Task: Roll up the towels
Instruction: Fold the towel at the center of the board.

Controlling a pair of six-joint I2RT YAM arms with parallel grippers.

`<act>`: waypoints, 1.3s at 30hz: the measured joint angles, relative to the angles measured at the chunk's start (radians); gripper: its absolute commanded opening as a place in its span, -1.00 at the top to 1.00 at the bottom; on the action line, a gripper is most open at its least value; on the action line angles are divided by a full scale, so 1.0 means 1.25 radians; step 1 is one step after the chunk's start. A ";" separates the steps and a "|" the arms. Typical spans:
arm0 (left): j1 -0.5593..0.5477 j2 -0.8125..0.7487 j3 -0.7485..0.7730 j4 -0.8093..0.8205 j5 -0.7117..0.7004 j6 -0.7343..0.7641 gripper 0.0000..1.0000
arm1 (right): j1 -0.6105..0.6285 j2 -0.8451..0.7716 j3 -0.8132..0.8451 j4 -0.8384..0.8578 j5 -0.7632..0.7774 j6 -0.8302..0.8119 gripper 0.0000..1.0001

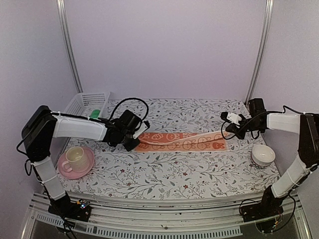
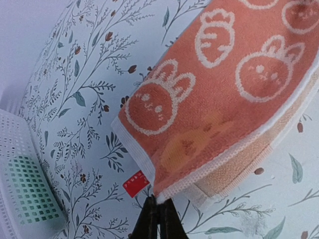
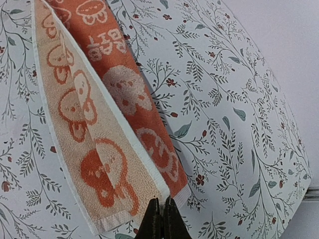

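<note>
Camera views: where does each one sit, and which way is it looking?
Top external: above and behind the arms, looking down on the table; both arms show, left gripper and right gripper pinching the orange towel.
Left wrist: on the left arm, looking past its shut fingertips at one towel corner, white basket beside.
Right wrist: on the right arm, looking past its shut fingertips at the towel's other end.
Shared: the towel in all three; the basket in top and left wrist.
</note>
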State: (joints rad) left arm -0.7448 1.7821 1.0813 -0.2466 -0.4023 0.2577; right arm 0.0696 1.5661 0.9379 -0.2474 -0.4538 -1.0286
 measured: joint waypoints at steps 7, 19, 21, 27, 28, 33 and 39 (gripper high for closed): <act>-0.002 0.006 0.000 -0.028 0.020 -0.001 1.00 | 0.000 0.000 -0.020 -0.008 0.016 -0.039 0.96; -0.003 0.050 0.002 -0.067 0.042 -0.003 0.97 | 0.003 0.005 -0.061 -0.031 0.030 -0.102 0.93; -0.003 0.053 0.004 -0.074 0.045 -0.004 0.93 | 0.007 0.005 -0.067 -0.036 0.033 -0.111 0.91; -0.005 0.053 0.006 -0.090 0.055 -0.007 0.65 | 0.019 0.006 -0.081 -0.042 0.051 -0.131 0.83; -0.005 0.053 0.006 -0.093 0.056 -0.008 0.60 | 0.021 0.006 -0.083 -0.044 0.055 -0.132 0.79; -0.005 0.053 0.006 -0.104 0.067 -0.016 0.36 | 0.033 0.013 -0.096 -0.052 0.076 -0.139 0.57; -0.007 0.048 0.006 -0.118 0.068 -0.029 -0.48 | 0.039 0.018 -0.098 -0.061 0.101 -0.143 0.16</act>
State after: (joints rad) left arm -0.7540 1.8416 1.0889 -0.3939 -0.3172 0.2218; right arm 0.1181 1.5883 0.8150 -0.3241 -0.3275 -1.2072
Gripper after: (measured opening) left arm 0.594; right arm 0.345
